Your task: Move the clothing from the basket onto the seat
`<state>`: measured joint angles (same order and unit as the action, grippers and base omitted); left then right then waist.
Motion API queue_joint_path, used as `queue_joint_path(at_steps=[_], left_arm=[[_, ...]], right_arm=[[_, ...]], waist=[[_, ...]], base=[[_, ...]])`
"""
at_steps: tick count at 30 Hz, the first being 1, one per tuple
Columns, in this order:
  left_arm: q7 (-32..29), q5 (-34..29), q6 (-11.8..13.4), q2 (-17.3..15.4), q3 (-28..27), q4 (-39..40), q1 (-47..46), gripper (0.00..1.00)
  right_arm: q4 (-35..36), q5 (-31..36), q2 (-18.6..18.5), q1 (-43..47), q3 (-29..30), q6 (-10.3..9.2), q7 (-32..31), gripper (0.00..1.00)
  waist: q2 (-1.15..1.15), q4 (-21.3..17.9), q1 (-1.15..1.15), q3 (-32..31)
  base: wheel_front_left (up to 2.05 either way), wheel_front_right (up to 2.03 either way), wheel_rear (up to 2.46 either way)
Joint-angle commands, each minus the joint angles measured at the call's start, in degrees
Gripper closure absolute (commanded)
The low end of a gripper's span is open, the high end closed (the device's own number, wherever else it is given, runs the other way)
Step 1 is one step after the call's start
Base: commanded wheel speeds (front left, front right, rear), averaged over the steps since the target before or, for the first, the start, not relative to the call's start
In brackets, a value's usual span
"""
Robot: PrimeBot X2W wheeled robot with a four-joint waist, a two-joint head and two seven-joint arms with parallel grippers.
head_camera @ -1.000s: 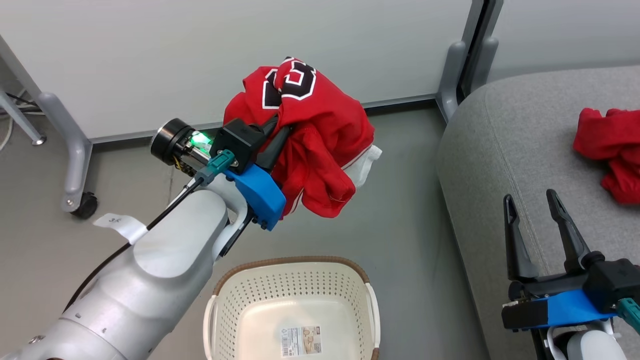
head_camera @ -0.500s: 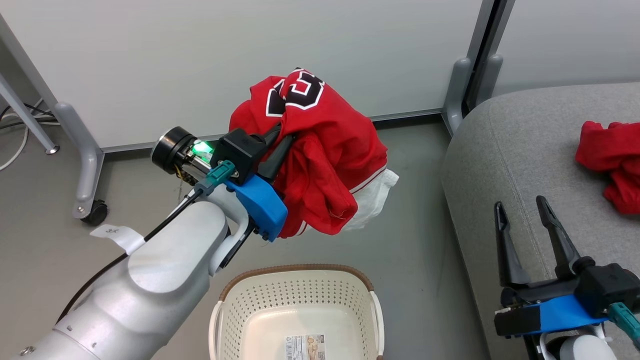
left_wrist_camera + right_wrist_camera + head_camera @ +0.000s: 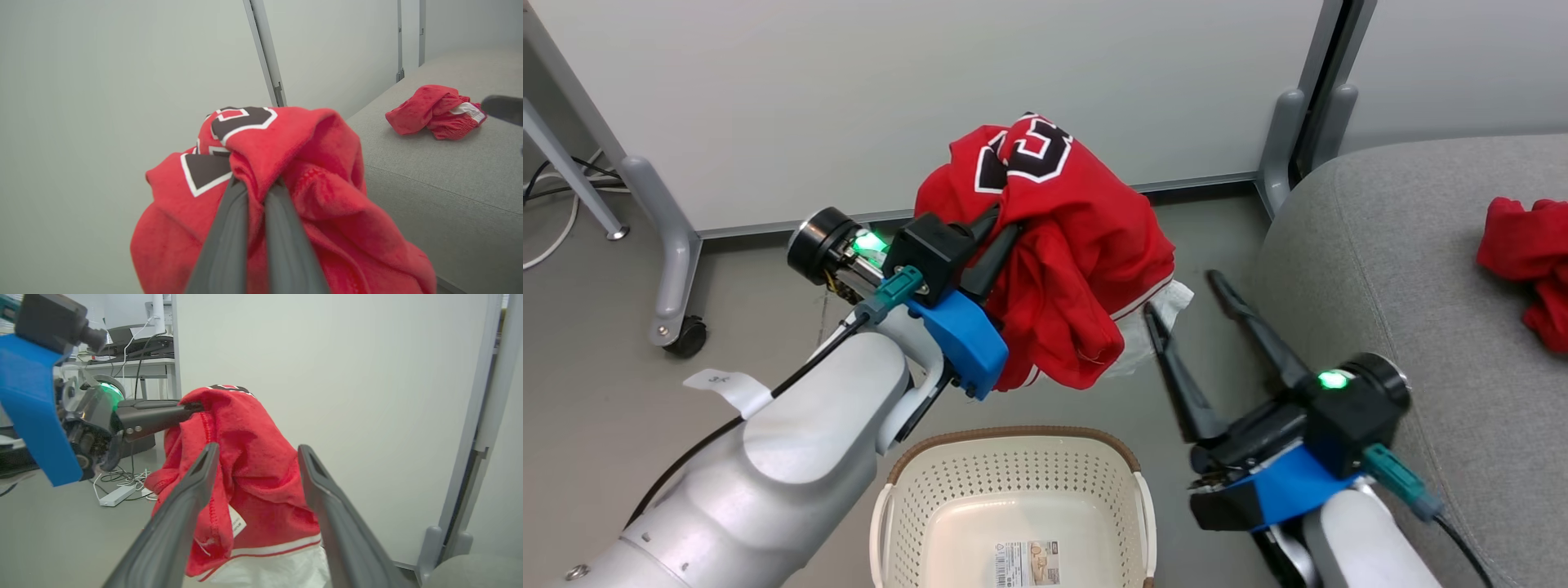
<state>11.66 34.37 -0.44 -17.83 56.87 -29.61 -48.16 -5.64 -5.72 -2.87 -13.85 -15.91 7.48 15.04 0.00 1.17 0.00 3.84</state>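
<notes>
Red cloth hangs bunched in the air: a bright red jersey (image 3: 1078, 253) of thin fabric, with white trim and a black-and-white number, is pinched by the left gripper (image 3: 1005, 224). Its two long dark fingers (image 3: 229, 228) are drawn nearly together on a fold, and the rest droops on the side toward the sofa. The jersey is clear of the oval cream-white perforated plastic basket (image 3: 1013, 431) with the brown rim. The basket stands on the grey floor (image 3: 621, 408) below, nearer the robot, with a sticker label (image 3: 1023, 563) showing on its bottom.

The right gripper (image 3: 1184, 294) points at the hanging jersey from the sofa side, fingers spread wide and holding nothing. Their tips are just beside the white hem; I cannot tell whether they touch it. On the large grey fabric sofa (image 3: 1405, 269) with the rounded edge lies a second crumpled red garment (image 3: 1523, 245) with white trim, well apart from both grippers.
</notes>
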Motion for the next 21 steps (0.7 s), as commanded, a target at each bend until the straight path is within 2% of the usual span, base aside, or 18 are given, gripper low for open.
queue_joint_path(at_steps=[1, 8, 21], left_arm=[[-0.07, 0.20, 0.31, 0.56, 0.31, 0.31, 0.37, 1.00], [0.19, -0.27, 0.09, 1.93, 1.02, 0.59, -0.97, 1.00], [0.94, -1.06, -0.45, 5.11, 2.56, 1.11, -2.83, 1.00]], right_arm=[[-1.01, -0.59, -0.03, -2.04, -2.16, 0.03, 0.22, 0.00], [-5.59, -1.73, -0.05, -7.00, -6.95, 0.03, 0.22, 0.00], [-23.43, -5.09, -0.04, -17.06, -10.95, 0.03, 0.21, 0.00]], waist=[[0.00, 0.35, 0.00, 0.15], [0.00, 1.74, 0.00, 1.08], [0.00, 4.75, 0.00, 2.83]], base=[[0.00, 0.00, 0.00], [0.00, 0.00, 0.00], [0.00, 0.00, 0.00]])
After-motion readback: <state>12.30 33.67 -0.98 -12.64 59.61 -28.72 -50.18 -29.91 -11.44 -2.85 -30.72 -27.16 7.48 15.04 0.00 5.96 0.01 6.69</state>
